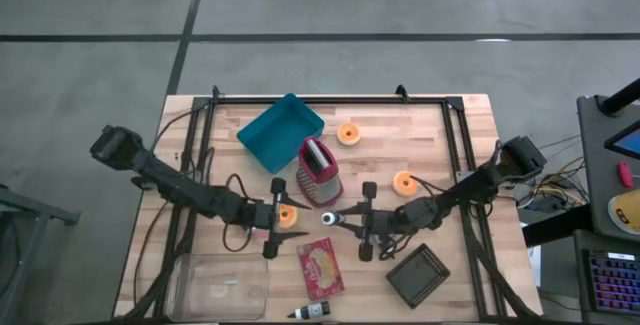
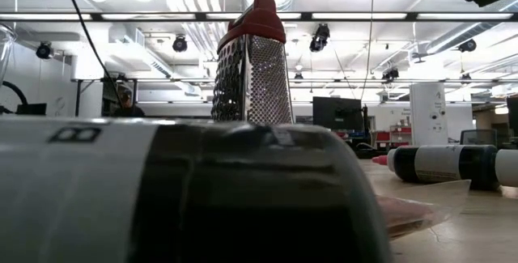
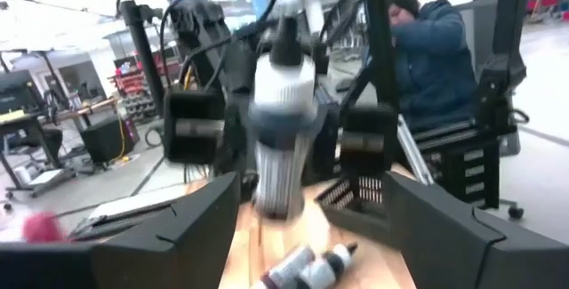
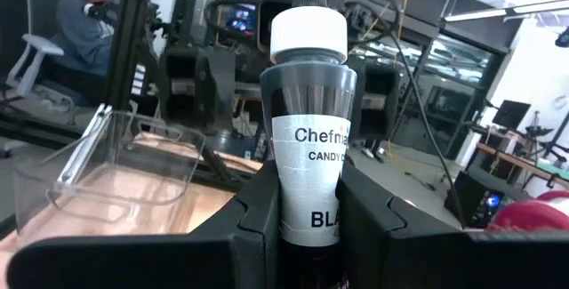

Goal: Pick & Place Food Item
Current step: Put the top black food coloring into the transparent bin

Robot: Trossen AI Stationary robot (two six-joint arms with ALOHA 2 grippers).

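Observation:
A dark food-colour bottle (image 4: 309, 160) with a white label and white cap is lifted over the table's middle, with my right gripper (image 1: 352, 221) shut on it. In the high view the bottle (image 1: 330, 219) is upright, cap toward the camera. My left gripper (image 1: 290, 221) faces it from the left, a short way off, open and touching nothing. In the left wrist view the bottle (image 3: 283, 129) shows beyond my open left gripper (image 3: 311, 227). An orange food piece (image 1: 287, 215) lies on the table under the left gripper. My right gripper pinches the bottle's labelled body (image 4: 309, 191) between its two fingers (image 4: 258, 213). The fingers come level from the table's right and lie across the bottle. The cap end (image 4: 308, 33) sticks up above the fingers, and the bottle is clear of the table.
A metal grater (image 1: 318, 173) with a red top stands just behind the grippers, and a teal tray (image 1: 282, 130) lies behind it. Two more orange pieces (image 1: 348, 133) (image 1: 404, 182), a red packet (image 1: 320, 267), a black square (image 1: 418, 275), a clear tub (image 1: 220, 285) and a small bottle (image 1: 310, 311) lie around.

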